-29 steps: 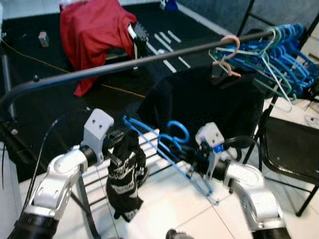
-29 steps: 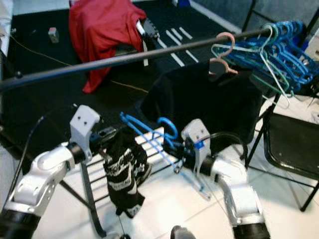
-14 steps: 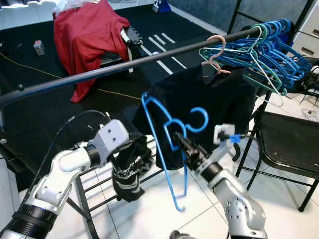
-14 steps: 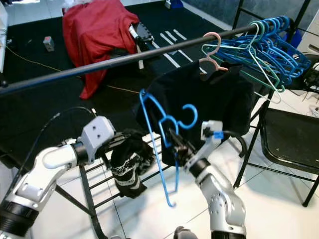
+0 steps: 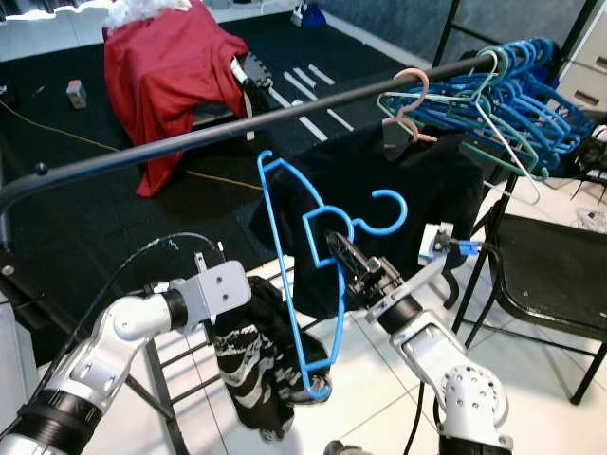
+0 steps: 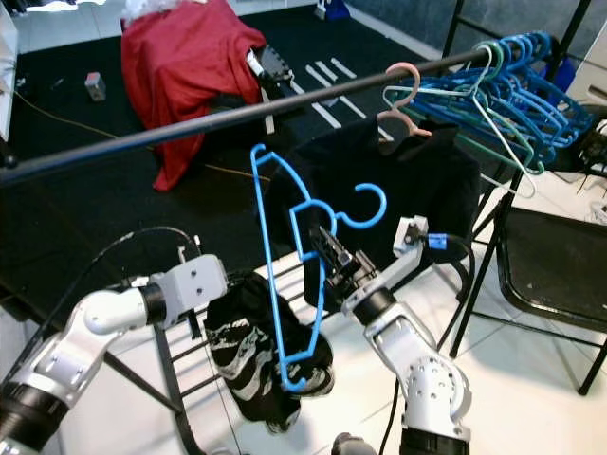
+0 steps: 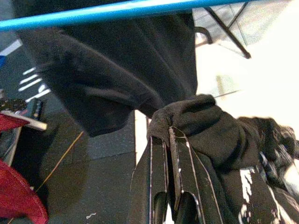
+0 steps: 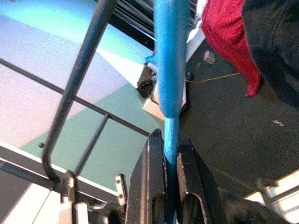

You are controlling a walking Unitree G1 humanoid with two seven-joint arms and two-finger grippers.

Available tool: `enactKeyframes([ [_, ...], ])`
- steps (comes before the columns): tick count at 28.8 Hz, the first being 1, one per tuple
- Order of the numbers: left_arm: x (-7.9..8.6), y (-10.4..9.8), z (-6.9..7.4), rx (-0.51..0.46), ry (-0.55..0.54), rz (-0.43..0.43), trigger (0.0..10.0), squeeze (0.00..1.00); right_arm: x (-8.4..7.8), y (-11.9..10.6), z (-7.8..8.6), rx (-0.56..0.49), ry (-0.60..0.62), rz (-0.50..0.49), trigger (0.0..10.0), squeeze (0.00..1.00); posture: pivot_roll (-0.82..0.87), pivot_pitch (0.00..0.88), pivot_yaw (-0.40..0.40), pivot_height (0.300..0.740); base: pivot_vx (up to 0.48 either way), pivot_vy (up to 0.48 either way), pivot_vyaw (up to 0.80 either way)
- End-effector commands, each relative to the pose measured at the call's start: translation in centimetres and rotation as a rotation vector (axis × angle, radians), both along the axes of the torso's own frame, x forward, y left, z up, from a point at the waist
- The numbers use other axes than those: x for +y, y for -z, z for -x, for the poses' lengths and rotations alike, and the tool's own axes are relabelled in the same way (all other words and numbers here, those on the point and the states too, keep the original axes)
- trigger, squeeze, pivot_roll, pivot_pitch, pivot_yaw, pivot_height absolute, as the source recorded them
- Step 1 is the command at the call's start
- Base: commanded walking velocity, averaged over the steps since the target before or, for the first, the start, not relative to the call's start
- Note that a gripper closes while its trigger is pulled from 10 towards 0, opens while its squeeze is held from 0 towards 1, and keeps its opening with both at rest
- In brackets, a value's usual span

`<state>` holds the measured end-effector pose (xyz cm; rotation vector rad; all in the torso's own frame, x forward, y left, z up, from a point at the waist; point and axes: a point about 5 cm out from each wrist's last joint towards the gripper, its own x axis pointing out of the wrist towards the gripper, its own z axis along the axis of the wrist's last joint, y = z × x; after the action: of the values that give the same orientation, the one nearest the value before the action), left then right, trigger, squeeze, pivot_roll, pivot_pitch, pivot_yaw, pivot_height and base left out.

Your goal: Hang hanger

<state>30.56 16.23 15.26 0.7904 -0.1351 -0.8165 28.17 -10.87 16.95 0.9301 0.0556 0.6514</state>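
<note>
Right end effector [image 5: 343,258] clamped on the blue hanger [image 5: 285,256], held just below the rail [image 5: 190,137]. Left end effector [image 7: 169,154] grips the black garment [image 5: 261,355]. The hook should clear the rail before lowering.

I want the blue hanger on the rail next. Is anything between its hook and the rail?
Nothing visible. The right gripper holds the hanger just below the rail, in front of the hung black shirt.

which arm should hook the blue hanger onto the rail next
Right. The right gripper is shut on the blue hanger, hook raised just below the rail. The left gripper is lower, clamping a black garment.
</note>
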Motion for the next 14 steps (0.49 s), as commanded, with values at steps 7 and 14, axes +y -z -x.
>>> enactKeyframes([
  [7, 0.0, -0.4, -0.8, -0.049, -0.02, 0.007, 0.0, 0.0, -0.8, 5.3, 2.2, 0.077, -0.271, 0.45, 0.0, 0.0, -0.1, 0.141, 0.013, 0.74, 0.0, 0.0, 0.0],
  [14, 0.0, -0.4, -1.1, -0.039, -0.055, 0.052, 0.0, 0.0, -3.4, 6.8, 1.5, 0.111, -0.127, 0.665, 3.0, 0.0, -0.1, 0.143, 0.014, 0.74, 0.0, 0.0, 0.0],
])
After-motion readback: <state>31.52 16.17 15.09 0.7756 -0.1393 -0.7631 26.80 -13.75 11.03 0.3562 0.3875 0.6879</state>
